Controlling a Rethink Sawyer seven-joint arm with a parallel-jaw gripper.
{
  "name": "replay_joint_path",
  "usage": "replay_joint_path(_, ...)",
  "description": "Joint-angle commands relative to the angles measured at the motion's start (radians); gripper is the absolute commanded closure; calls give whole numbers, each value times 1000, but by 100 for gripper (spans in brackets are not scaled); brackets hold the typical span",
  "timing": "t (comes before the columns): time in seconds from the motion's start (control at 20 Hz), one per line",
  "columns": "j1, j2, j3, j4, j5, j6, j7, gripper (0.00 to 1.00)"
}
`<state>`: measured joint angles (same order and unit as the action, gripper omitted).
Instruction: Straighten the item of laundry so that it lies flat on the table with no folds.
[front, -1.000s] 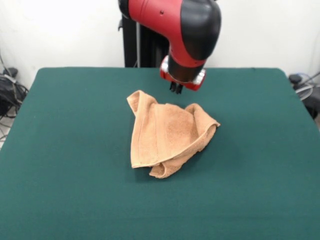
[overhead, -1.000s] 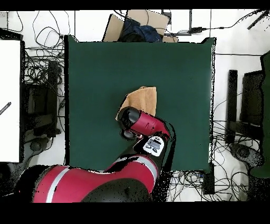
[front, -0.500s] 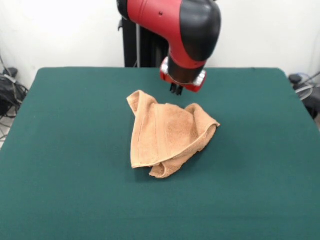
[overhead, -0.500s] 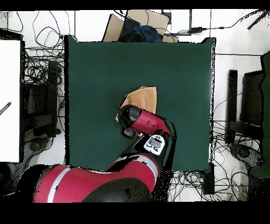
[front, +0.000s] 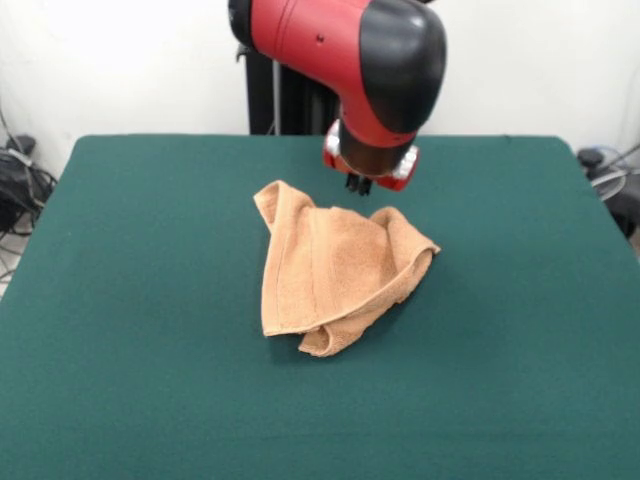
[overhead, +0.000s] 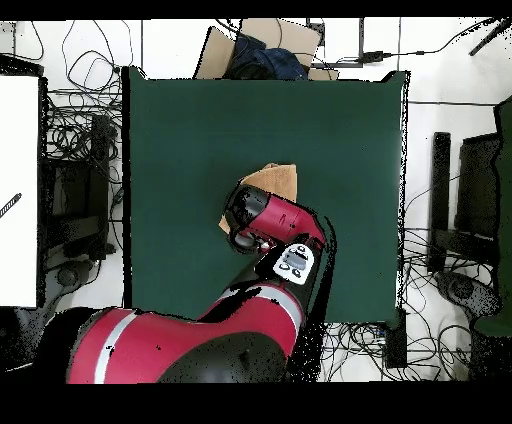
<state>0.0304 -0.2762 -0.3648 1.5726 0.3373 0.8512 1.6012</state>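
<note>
One peach-orange towel (front: 335, 268), crumpled and folded over, mid-table (front: 130, 300) on green cloth. One gripper (front: 358, 184) at towel's 12 o'clock, hanging just above its far edge; fingers shut.

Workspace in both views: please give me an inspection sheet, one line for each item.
Surface: green table, bare around the cloth.
Job's things: orange towel near the middle, crumpled, with edges folded over; not flat.
Clutter: nothing seen on the table.
Grippers: gripper hangs over the towel's far edge; it is shut.
Cables: tangled cables on the floor around the table.
Surroundings: cardboard box beyond one table edge; white wall behind.
</note>
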Motion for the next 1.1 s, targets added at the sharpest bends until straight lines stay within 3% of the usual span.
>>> replay_joint_path(0.05, -38, 48, 129, -101, -13, 51, 129, 100)
replay_joint_path(0.75, -48, 38, 154, -47, 6, -50, 136, 100)
replay_joint_path(1.1, -39, 58, 137, -111, -22, 32, 132, 100)
